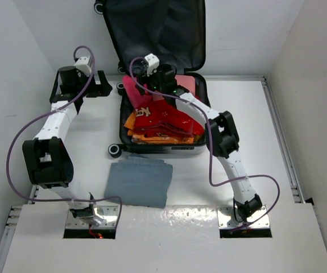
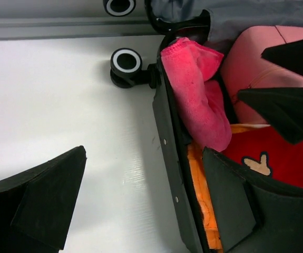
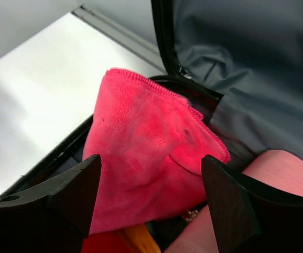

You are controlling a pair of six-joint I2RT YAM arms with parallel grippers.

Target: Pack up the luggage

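The luggage [image 1: 157,31] lies open at the back of the table, its dark grey lined lid raised. Its base holds red [image 1: 163,116] and orange [image 1: 157,136] cloths, a pale pink item [image 1: 189,82] and a bright pink towel [image 1: 132,91] in the back left corner. My right gripper [image 1: 146,90] is open over that towel [image 3: 146,153], which lies between the fingers [image 3: 61,205]. My left gripper [image 1: 103,85] is open and empty beside the luggage's left wall [image 2: 167,137]; in its wrist view the wall lies between its fingers [image 2: 40,205].
A folded blue-grey cloth [image 1: 140,182] lies on the table in front of the luggage. Luggage wheels [image 2: 126,62] stick out at its left side. White walls close in the table on left, right and back.
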